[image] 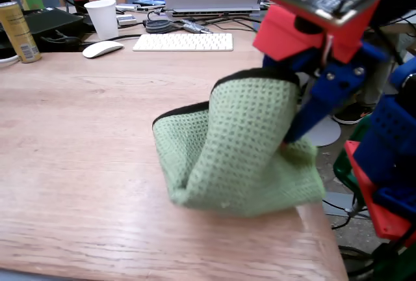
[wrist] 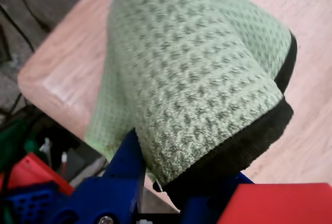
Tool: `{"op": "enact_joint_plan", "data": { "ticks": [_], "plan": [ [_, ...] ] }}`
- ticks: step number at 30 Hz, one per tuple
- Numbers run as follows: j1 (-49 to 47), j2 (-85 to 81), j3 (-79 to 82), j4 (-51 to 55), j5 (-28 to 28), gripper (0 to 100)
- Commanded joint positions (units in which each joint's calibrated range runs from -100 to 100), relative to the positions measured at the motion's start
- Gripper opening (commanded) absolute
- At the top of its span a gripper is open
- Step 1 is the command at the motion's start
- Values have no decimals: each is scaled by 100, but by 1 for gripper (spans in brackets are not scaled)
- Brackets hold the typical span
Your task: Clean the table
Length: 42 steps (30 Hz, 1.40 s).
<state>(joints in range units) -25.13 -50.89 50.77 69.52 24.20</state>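
A blue and red robot arm is reaching down from the upper right of the fixed view, its gripper (image: 289, 141) pointing toward the near right corner of the light wooden table (image: 78, 164). The jaws are pinching a green waffle-weave cloth (image: 234, 151) with a black edge, lifting part of it into a tent while its lower folds are resting on the wood. In the wrist view the cloth (wrist: 202, 73) is draping over the blue fingers (wrist: 124, 167), closed tight on its fabric. At the far edge are sitting a keyboard (image: 183, 41), mouse (image: 102, 49), paper cup (image: 103, 18) and can (image: 18, 31).
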Motion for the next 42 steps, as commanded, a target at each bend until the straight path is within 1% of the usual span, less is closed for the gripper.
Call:
{"op": "enact_joint_plan", "data": {
  "ticks": [1,5,9,12,14,16,17,18,19,21,23,25,26,30,33,35,37,39,42],
  "plan": [
    [-820,-177,-32,-97,-420,0],
    [-736,-177,799,-163,-474,0],
    [-600,-49,1582,-1205,-464,0],
    [-600,595,1667,-1961,-474,0],
    [-600,1229,1592,-2264,-474,0],
    [-600,1529,1601,-2445,-479,0],
    [-584,1538,1610,-2445,-479,0],
    [-584,1547,1629,-2445,-479,2],
    [-567,1555,1667,-2445,-484,7],
    [-76,1555,1658,-2412,-479,20],
    [59,1547,1677,-2346,-474,32],
    [76,1444,1686,-2322,-474,39],
    [127,1427,1686,-2322,-479,40],
    [855,655,1667,-2273,-474,40],
    [905,312,1573,-1887,-430,40],
    [922,217,1535,-1985,-425,40],
    [1041,217,1091,-1985,-425,40],
    [1481,209,619,-1961,-425,40],
    [1481,149,223,-1862,-449,40]
  ]
}}
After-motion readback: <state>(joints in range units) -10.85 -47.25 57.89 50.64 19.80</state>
